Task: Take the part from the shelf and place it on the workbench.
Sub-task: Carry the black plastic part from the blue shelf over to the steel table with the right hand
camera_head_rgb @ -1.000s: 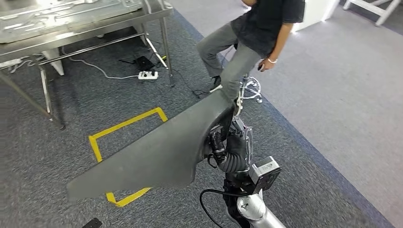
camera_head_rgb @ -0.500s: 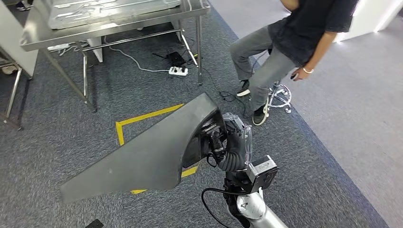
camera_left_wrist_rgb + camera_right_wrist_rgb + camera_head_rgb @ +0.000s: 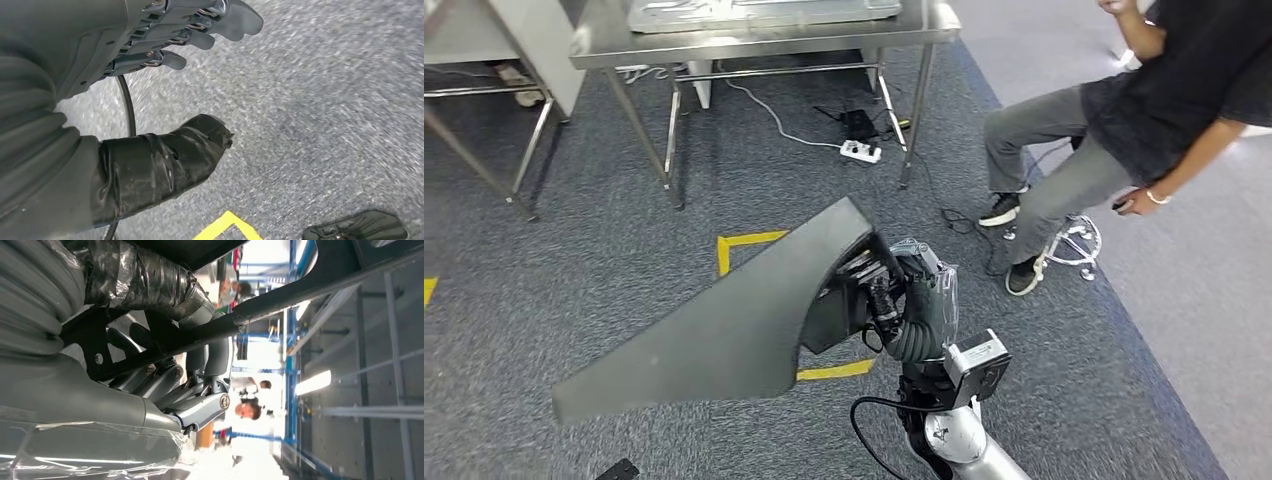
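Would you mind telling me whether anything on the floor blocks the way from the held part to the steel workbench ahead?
Nothing visible does. The right hand holds the dark grey part, and between it and the workbench lies carpet with yellow tape. The seated person sits off to the right, and the power strip lies under the workbench.

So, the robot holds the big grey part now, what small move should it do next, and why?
Probably keep turning left with the part, without letting go. The right hand grips the part at its wide end, well above the carpet, and the workbench stands ahead across the floor, beyond the yellow tape. The left hand holds nothing.
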Available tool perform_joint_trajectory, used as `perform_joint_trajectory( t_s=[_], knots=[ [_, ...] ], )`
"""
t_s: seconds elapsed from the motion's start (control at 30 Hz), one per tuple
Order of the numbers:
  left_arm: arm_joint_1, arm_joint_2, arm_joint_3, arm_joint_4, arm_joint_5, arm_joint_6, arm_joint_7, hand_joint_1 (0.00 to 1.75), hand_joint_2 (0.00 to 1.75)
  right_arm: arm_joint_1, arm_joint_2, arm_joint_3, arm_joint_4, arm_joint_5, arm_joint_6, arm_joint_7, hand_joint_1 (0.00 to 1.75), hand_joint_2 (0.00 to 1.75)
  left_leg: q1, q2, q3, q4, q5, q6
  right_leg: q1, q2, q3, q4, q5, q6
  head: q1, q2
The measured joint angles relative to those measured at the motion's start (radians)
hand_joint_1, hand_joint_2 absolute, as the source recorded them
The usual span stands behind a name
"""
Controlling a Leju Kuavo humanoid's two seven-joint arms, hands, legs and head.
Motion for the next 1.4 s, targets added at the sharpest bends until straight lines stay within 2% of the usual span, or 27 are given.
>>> perform_joint_trajectory(
  t_s=[0.07,0.1,0.13,0.2,0.27,0.33,0.4,0.43,0.47,0.53,0.57,0.63,0.7,0.73,0.8,0.87,0.93,0.97,1.0,1.03,1.1,1.13,1.2,1.23,1.3,1.37,1.4],
  knots=[
    [-0.001,-0.001,-0.002,0.000,0.000,0.000,0.000,0.00,1.75,-0.001,-0.001,0.000,0.000,0.000,0.000,0.000,1.71,1.75,-0.001,-0.025,-0.001,0.003,-0.002,-0.006,-0.003,0.044,0.050,-0.122,0.053,-0.009,-0.001,0.000],
    [-0.001,-0.001,-0.002,0.000,0.000,0.000,0.000,0.00,1.75,-0.001,-0.001,0.000,0.000,0.000,0.000,0.001,1.71,1.75,0.001,-0.036,-0.004,0.003,-0.001,-0.010,-0.002,0.058,0.063,-0.153,0.060,-0.012,-0.001,0.000],
    [0.000,-0.002,-0.003,0.000,0.000,0.000,0.000,0.00,1.75,-0.002,-0.002,0.000,0.000,0.001,0.000,0.001,1.71,1.75,0.003,-0.046,-0.006,0.001,0.001,-0.017,-0.001,0.061,0.067,-0.162,0.057,-0.015,-0.001,0.000],
    [0.006,0.000,-0.005,0.000,0.000,0.000,0.000,0.00,1.75,-0.002,-0.002,0.000,0.000,0.001,0.000,0.001,1.71,1.75,0.007,-0.061,-0.009,-0.005,0.004,-0.030,-0.001,0.039,0.076,-0.174,0.063,-0.022,0.001,0.000],
    [0.008,0.003,-0.006,-0.001,0.000,0.000,0.000,0.00,1.75,-0.004,-0.001,0.000,0.000,0.001,0.000,0.002,1.71,1.75,0.004,-0.018,-0.020,0.020,-0.013,-0.041,-0.007,0.014,0.091,-0.193,0.069,-0.033,-0.002,0.000],
    [0.002,0.003,-0.007,-0.001,0.000,0.000,0.000,0.00,1.75,-0.005,-0.001,0.000,0.000,0.001,0.000,0.002,1.71,1.75,0.004,0.049,-0.070,0.120,-0.064,-0.051,-0.006,-0.013,0.099,-0.201,0.070,-0.040,-0.007,0.000],
    [0.000,0.004,-0.007,-0.001,0.000,0.000,0.000,0.00,1.75,-0.003,-0.002,0.000,0.000,0.001,0.000,0.002,1.71,1.75,0.009,0.072,-0.133,0.239,-0.110,-0.060,-0.005,-0.041,0.100,-0.200,0.066,-0.042,-0.007,0.000],
    [0.001,0.003,-0.008,-0.001,0.000,0.000,0.000,0.00,1.75,-0.003,-0.002,0.000,0.001,0.001,0.000,0.002,1.71,1.75,0.013,0.076,-0.146,0.261,-0.110,-0.064,-0.006,-0.054,0.101,-0.199,0.063,-0.041,-0.007,0.000],
    [0.002,0.004,-0.008,-0.001,0.000,0.000,0.000,0.00,1.75,-0.002,-0.002,0.000,0.001,0.001,0.000,0.003,1.71,1.75,0.016,0.080,-0.137,0.243,-0.091,-0.068,-0.006,-0.068,0.102,-0.198,0.060,-0.039,-0.007,0.000],
    [0.003,0.005,-0.009,-0.001,0.000,0.000,0.000,0.00,1.75,-0.003,-0.002,0.000,0.001,0.001,0.000,0.003,1.71,1.75,0.019,0.109,-0.071,0.116,-0.027,-0.073,-0.007,-0.092,0.107,-0.191,0.050,-0.029,-0.007,0.000],
    [0.002,0.006,-0.009,-0.001,0.000,0.000,0.000,0.00,1.75,-0.003,-0.002,0.000,0.001,0.001,0.000,0.003,1.71,1.75,0.016,0.127,-0.037,0.054,-0.005,-0.070,-0.006,-0.102,0.109,-0.186,0.043,-0.023,-0.008,0.000],
    [0.000,0.007,-0.009,-0.001,0.000,0.000,0.000,0.00,1.75,-0.005,-0.002,0.001,0.000,0.001,0.000,0.003,1.71,1.75,0.010,0.143,-0.010,0.000,0.003,-0.055,0.000,-0.118,0.112,-0.180,0.034,-0.010,-0.006,0.000],
    [0.003,0.007,-0.009,-0.001,0.000,0.000,0.000,0.00,1.75,-0.006,-0.002,0.001,0.000,0.001,0.000,0.003,1.71,1.75,0.007,0.120,-0.011,0.003,0.001,-0.037,0.003,-0.135,0.118,-0.181,0.028,0.001,-0.004,0.000],
    [0.005,0.007,-0.009,-0.001,0.000,0.000,0.000,0.00,1.75,-0.006,-0.002,0.001,0.000,0.001,0.000,0.004,1.71,1.75,0.009,0.109,-0.009,0.001,0.001,-0.031,0.001,-0.130,0.121,-0.177,0.021,0.007,-0.003,0.000],
    [0.004,0.007,-0.010,-0.001,0.000,0.000,0.000,0.00,1.75,-0.007,-0.002,0.001,0.000,0.002,0.000,0.003,1.71,1.75,0.013,0.089,-0.004,-0.003,0.002,-0.019,-0.005,-0.085,0.100,-0.121,-0.016,0.016,-0.001,0.000],
    [0.000,0.006,-0.010,-0.001,0.000,0.000,0.000,0.00,1.75,-0.006,-0.002,0.001,0.000,0.002,0.000,0.003,1.71,1.75,0.011,0.068,-0.003,-0.004,0.001,-0.010,-0.007,-0.035,0.037,0.007,-0.076,0.017,0.002,0.000],
    [-0.001,0.005,-0.010,-0.001,0.000,0.000,0.000,0.00,1.75,-0.003,-0.003,0.001,0.001,0.002,0.000,0.003,1.71,1.75,0.007,0.042,-0.003,-0.003,0.001,-0.007,-0.006,-0.020,-0.023,0.106,-0.098,0.014,0.003,0.000],
    [0.000,0.005,-0.010,-0.001,0.000,0.000,0.000,0.00,1.75,-0.002,-0.003,0.001,0.001,0.002,0.000,0.003,1.71,1.75,0.005,0.027,-0.002,-0.002,0.000,-0.007,-0.005,-0.017,-0.030,0.105,-0.079,0.010,0.003,0.000],
    [0.000,0.005,-0.010,-0.001,0.000,0.000,0.000,0.00,1.75,-0.002,-0.003,0.001,0.001,0.002,0.000,0.003,1.71,1.75,0.003,0.013,-0.001,-0.002,0.000,-0.006,-0.004,-0.013,-0.018,0.064,-0.044,0.005,0.003,0.000],
    [0.001,0.005,-0.010,-0.001,0.000,0.000,0.000,0.00,1.75,-0.003,-0.003,0.001,0.001,0.002,0.000,0.003,1.71,1.75,0.002,-0.001,0.000,-0.001,0.000,-0.006,-0.002,0.001,0.008,-0.003,-0.001,-0.003,0.004,0.000],
    [0.000,0.004,-0.010,-0.001,0.000,0.000,0.000,0.00,1.75,-0.004,-0.003,0.001,0.001,0.002,0.000,0.003,1.71,1.75,0.000,-0.025,-0.001,-0.001,0.000,-0.011,-0.002,0.038,0.058,-0.124,0.049,-0.018,0.003,0.000],
    [-0.001,0.004,-0.010,-0.001,0.000,0.000,0.000,0.00,1.75,-0.004,-0.003,0.001,0.001,0.002,0.000,0.003,1.71,1.75,0.002,-0.035,-0.003,-0.001,0.002,-0.015,0.000,0.051,0.071,-0.155,0.056,-0.022,0.002,0.000],
    [0.003,0.005,-0.010,-0.001,0.000,0.000,0.000,0.00,1.75,-0.005,-0.003,0.001,0.001,0.002,0.000,0.003,1.71,1.75,0.007,-0.055,-0.007,-0.008,0.006,-0.029,0.001,0.041,0.079,-0.172,0.055,-0.026,0.003,0.000],
    [0.006,0.005,-0.010,-0.002,0.000,0.000,0.000,0.00,1.75,-0.006,-0.002,0.001,0.000,0.002,0.000,0.004,1.71,1.75,0.008,-0.049,-0.008,-0.008,0.007,-0.034,0.000,0.030,0.085,-0.181,0.059,-0.030,0.003,0.000],
    [0.007,0.007,-0.011,-0.002,0.000,0.000,0.000,0.00,1.75,-0.007,-0.002,0.001,0.000,0.002,0.000,0.004,1.71,1.75,0.005,0.003,-0.026,0.027,-0.016,-0.046,-0.005,0.006,0.101,-0.200,0.067,-0.040,0.000,0.000],
    [0.001,0.006,-0.011,-0.002,0.000,0.000,0.000,0.00,1.75,-0.006,-0.002,0.001,0.000,0.002,0.000,0.004,1.71,1.75,0.006,0.059,-0.080,0.137,-0.073,-0.058,-0.004,-0.019,0.107,-0.207,0.069,-0.045,-0.003,0.000],
    [-0.001,0.006,-0.011,-0.002,0.000,0.000,0.000,0.00,1.75,-0.005,-0.002,0.001,0.000,0.002,0.000,0.004,1.71,1.75,0.009,0.068,-0.111,0.198,-0.098,-0.064,-0.004,-0.031,0.107,-0.206,0.067,-0.046,-0.004,0.000]
  ],
)
